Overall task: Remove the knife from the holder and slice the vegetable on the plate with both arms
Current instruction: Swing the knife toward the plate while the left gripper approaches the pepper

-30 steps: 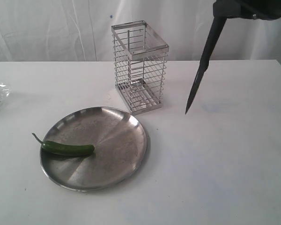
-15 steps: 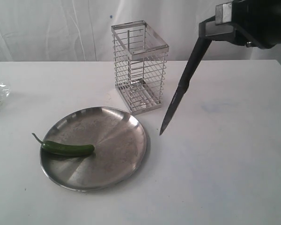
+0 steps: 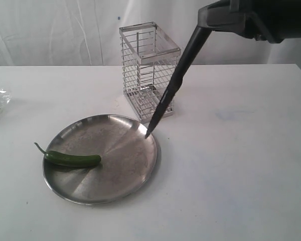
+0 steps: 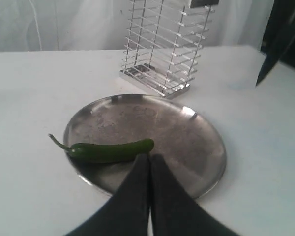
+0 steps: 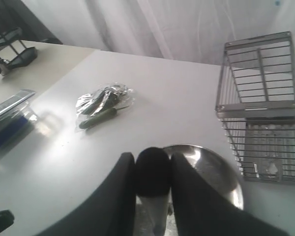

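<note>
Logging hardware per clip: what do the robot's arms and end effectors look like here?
Both end effectors have smooth, matte black fingers that taper toward the tips: the left end effector and the right end effector. In the exterior view the right arm is black with a grey casing section. No cables or markings are legible.

No readable text, label, brand, number or sign shows on anything in these views, neither on the arms nor on the objects lying around them.
</note>
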Robot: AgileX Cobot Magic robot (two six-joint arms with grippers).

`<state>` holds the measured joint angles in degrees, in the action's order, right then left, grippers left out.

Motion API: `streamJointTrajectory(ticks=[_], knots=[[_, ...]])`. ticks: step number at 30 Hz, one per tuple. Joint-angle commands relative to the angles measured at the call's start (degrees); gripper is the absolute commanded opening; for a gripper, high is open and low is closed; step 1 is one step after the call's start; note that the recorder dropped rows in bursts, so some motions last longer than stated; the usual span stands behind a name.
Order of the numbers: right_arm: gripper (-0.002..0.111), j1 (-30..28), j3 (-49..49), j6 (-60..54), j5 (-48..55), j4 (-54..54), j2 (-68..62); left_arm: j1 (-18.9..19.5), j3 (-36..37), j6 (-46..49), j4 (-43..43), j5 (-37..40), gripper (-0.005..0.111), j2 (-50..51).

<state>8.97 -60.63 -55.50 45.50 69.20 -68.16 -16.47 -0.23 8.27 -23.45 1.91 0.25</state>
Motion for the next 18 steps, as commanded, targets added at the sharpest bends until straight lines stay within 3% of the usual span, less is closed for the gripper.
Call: streamJointTrajectory(ticks=[1,5,8,11,16,18], knots=[[0.005,-0.4,0.1,-1.7,1.3,3.0,0.5,-0.2,0.2,-8.3,-5.8,-0.3,0.0,-0.2],[0.005,-0.3,0.1,-4.7,3.8,6.4,0.5,-0.2,0.2,-13.7,-10.5,0.8,0.0,-0.2],[0.005,0.8,0.1,-6.0,4.1,8.5,0.5,-0.3,0.2,-13.1,-17.6,7.6,0.0,-0.2],[0.005,2.4,0.1,-7.5,3.0,9.0,0.5,-0.3,0.1,1.4,-28.7,15.1,0.0,-0.2],[0.005,5.7,0.1,-10.7,0.6,12.8,0.3,-0.2,0.2,36.3,-63.3,17.4,0.0,-0.2],[0.005,7.5,0.1,-12.1,0.8,15.2,-0.7,-0.2,0.2,47.3,-71.5,19.7,0.0,1.1]])
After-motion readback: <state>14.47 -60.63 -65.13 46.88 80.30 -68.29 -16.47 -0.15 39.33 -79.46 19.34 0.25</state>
